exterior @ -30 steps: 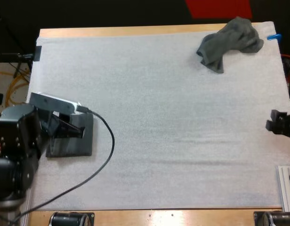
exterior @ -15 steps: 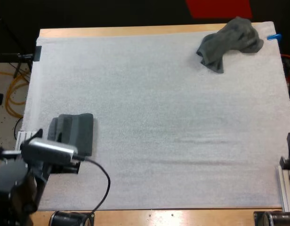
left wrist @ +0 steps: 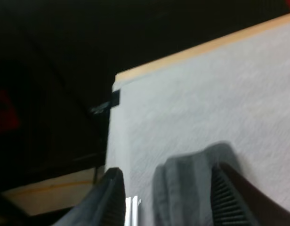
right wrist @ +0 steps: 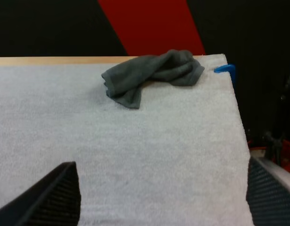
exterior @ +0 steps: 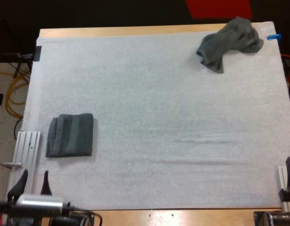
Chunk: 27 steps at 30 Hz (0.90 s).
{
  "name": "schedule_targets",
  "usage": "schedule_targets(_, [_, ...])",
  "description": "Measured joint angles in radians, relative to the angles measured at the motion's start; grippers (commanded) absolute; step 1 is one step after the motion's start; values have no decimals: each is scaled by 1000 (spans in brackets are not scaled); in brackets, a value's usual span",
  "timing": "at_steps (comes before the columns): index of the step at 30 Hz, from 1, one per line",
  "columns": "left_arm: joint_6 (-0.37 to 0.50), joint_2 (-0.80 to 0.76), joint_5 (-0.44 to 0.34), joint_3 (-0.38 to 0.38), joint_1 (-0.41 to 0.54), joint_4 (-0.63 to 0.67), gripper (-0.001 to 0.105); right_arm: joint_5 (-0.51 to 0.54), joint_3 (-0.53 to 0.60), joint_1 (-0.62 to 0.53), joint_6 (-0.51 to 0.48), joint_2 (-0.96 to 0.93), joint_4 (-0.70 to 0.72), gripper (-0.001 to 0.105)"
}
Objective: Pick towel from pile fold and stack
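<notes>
Pickup likely goes best if the open right claw (right wrist: 164, 188) takes the crumpled towel (right wrist: 149, 75), at the far right corner of the worktop (exterior: 135, 31), by one hem; the open left claw (exterior: 34, 178) hangs near the folded towel (exterior: 70, 135).

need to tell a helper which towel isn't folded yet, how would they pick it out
Start from the white mat and look to its far right corner, as seen from behind the arms. The crumpled towel lies there in a loose, lumpy heap. The only other towel, the folded towel, is a flat neat rectangle near the mat's left edge.
</notes>
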Motion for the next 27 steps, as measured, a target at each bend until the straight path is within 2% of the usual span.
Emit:
schedule_targets(4, [-6,-46,-15,-2,0,128,41,0,98,0,64,-141,6,71])
schedule_targets(9, [-18,-46,-17,2,0,253,41,-1,144,0,101,-165,31,71])
schedule_targets(15, [-68,-46,-24,20,2,285,41,-5,155,0,102,-165,1,71])
schedule_targets(19, [-75,-46,-1,72,2,222,41,-5,157,0,88,-165,-40,71])
schedule_targets(27, [-79,-46,76,188,2,-76,41,-5,170,0,68,-165,-195,71])
